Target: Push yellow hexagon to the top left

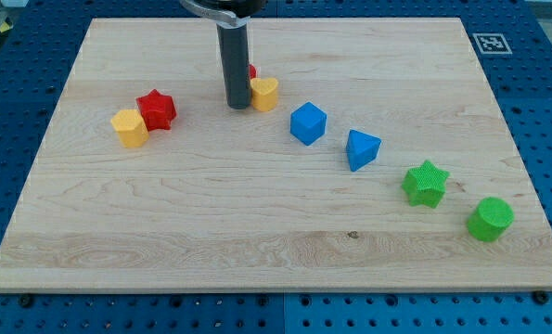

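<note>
Your target, the yellow hexagon (129, 128), sits left of the board's middle, touching the red star (157, 109) at its 2 o'clock. My tip (237, 106) lies well apart from it, out past the star at about 3 o'clock from the hexagon, and just beside a yellow heart (264, 94) on the tip's right; a scrap of red (251, 70) shows behind the rod. The rod carries nothing; it only pushes.

To send the hexagon toward 10 or 11 o'clock you'd want the tip at its 4 or 5 o'clock, I judge, so swing below the star. The board (257, 250) is bare toward the top left corner, with room before the edge. The blue cube (307, 122) lies off to the right, clear of that path
</note>
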### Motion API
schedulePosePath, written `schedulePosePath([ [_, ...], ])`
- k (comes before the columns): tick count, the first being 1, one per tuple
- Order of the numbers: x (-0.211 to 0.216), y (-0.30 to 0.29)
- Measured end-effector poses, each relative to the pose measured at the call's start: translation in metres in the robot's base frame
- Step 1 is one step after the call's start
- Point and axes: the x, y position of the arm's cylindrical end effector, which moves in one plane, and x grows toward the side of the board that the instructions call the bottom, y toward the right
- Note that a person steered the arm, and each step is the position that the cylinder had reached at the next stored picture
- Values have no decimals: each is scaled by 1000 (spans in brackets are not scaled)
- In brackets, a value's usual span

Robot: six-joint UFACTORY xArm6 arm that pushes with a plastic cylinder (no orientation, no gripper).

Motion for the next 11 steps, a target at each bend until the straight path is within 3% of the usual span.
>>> schedulePosePath([
  [2, 43, -9],
  [4, 105, -98],
  [5, 107, -111],
  [8, 75, -144],
  [11, 5, -144],
])
